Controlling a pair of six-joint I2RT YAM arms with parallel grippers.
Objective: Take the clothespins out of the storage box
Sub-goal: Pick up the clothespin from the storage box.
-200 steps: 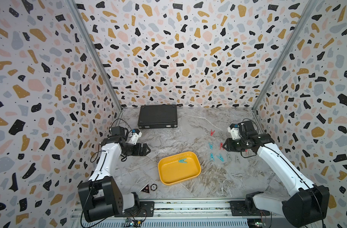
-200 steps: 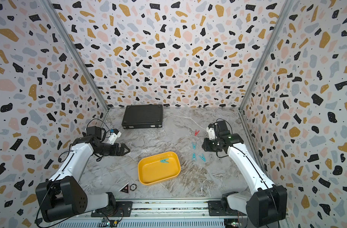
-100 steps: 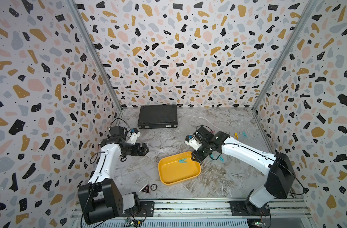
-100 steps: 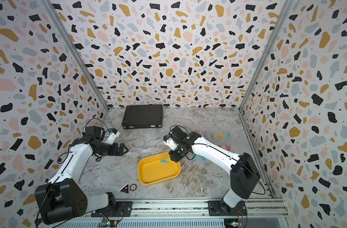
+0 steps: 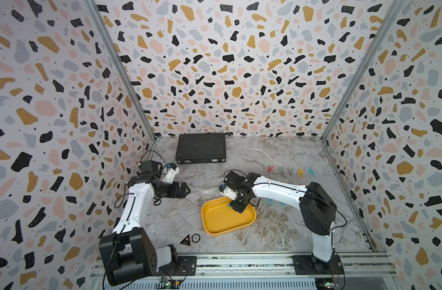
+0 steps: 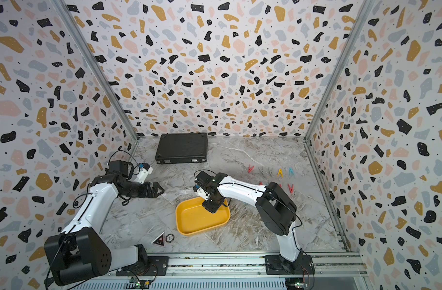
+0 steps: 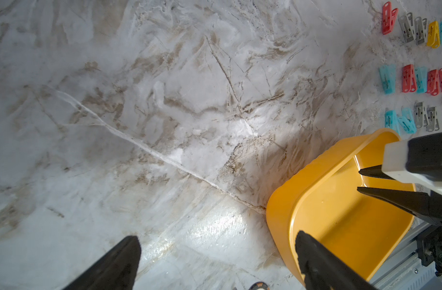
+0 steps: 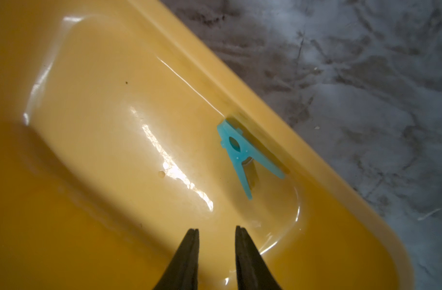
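The right fingers (image 8: 188, 253) have swung from the laid-out clothespins (image 7: 409, 78) into the storage box (image 5: 221, 222).

A teal clothespin (image 8: 245, 155) lies against the storage box (image 8: 101, 125) wall — right gripper (image 8: 216, 231) nearby, jaws parted, empty.

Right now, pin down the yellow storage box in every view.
Top view: storage box, front centre of the table.
Top view: storage box, same place.
Left wrist: storage box past the left tool, near the clothespins.
Right wrist: storage box fills it, teal clothespin inside.
Shared landmark: right tool reaching into it.
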